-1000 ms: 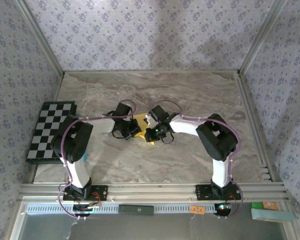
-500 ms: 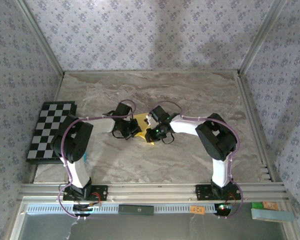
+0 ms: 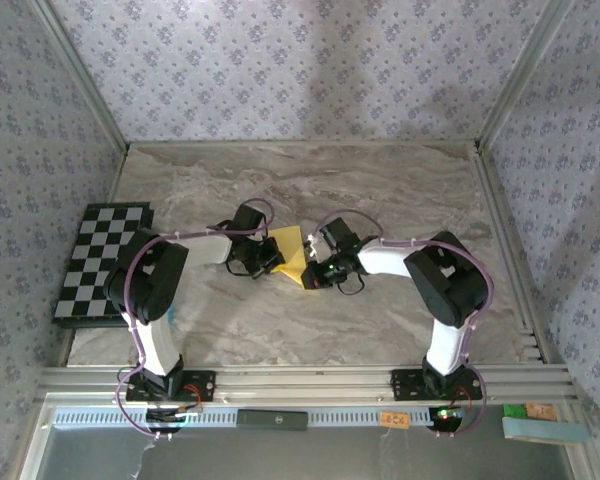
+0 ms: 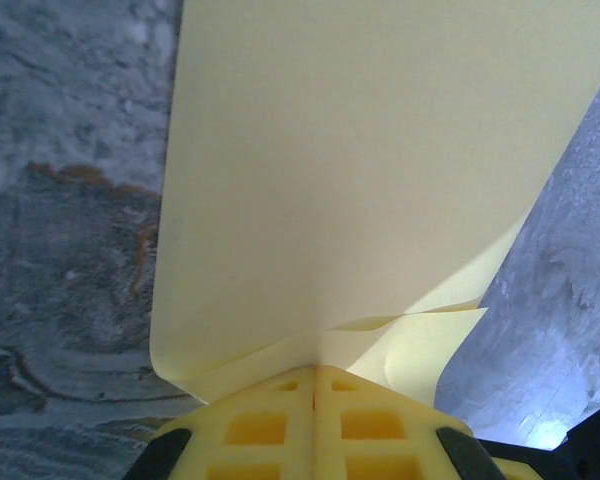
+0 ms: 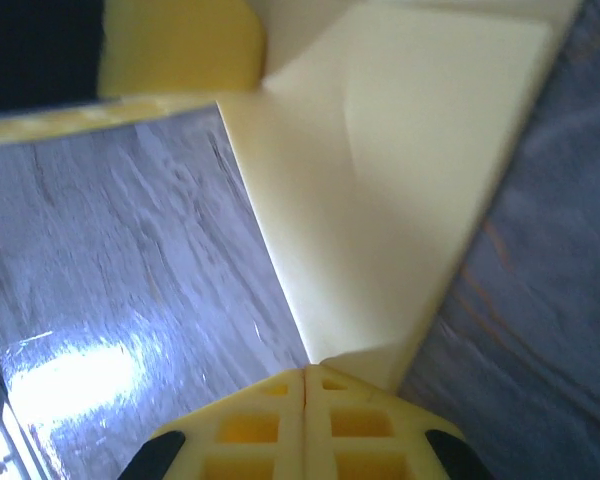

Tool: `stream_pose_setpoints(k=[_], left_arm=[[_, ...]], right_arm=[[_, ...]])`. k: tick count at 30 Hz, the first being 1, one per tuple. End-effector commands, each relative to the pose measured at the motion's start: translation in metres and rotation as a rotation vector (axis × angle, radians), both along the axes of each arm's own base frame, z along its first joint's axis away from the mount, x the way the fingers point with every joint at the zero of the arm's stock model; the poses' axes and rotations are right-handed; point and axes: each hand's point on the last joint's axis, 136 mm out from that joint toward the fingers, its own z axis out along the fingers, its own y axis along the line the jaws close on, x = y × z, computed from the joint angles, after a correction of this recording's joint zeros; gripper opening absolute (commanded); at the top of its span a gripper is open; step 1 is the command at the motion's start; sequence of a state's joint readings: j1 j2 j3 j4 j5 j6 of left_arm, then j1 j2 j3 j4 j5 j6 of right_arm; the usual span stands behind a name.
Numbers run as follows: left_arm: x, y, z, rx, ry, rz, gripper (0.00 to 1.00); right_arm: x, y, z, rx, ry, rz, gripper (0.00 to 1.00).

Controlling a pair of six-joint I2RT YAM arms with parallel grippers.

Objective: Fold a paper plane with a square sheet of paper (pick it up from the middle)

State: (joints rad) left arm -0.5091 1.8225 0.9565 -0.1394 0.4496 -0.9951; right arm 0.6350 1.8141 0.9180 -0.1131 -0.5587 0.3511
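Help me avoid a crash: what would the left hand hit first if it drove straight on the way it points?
The yellow paper the left hand is shut on lies straight ahead; past it probably the marble table, though depth is unclear.

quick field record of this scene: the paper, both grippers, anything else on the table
task thing: yellow paper, creased and partly folded
location: middle of the marble table, between the two grippers
left gripper: shut, pads together on one edge of the yellow paper
right gripper: shut on the yellow paper from the opposite side
fold detail: a small folded flap shows beside the left gripper in its wrist view
lifted or resting: cannot tell
other: checkered board at the table's left edge, apart from the yellow paper
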Motion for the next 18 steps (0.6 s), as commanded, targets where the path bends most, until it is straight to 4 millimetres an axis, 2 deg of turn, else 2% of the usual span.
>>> stream_pose_setpoints(k=[1,6,9,13,18], left_arm=[[-0.023,0.031,-0.042,0.171,0.118,0.019,0.02],[-0.021,0.028,-0.039,0.157,0.113,0.015,0.02],[-0.020,0.026,-0.038,0.151,0.110,0.013,0.02],[-0.019,0.024,-0.036,0.143,0.108,0.013,0.02],[-0.017,0.022,-0.033,0.132,0.100,0.013,0.02]], right_arm=[[-0.026,-0.028,-0.013,-0.068,0.097,-0.021,0.00],[-0.011,-0.020,0.024,-0.008,-0.011,-0.026,0.01],[-0.001,-0.014,0.036,-0.006,-0.056,-0.027,0.02],[0.007,-0.002,0.037,-0.001,-0.062,-0.020,0.02],[0.011,0.012,0.026,-0.020,-0.046,-0.005,0.02]])
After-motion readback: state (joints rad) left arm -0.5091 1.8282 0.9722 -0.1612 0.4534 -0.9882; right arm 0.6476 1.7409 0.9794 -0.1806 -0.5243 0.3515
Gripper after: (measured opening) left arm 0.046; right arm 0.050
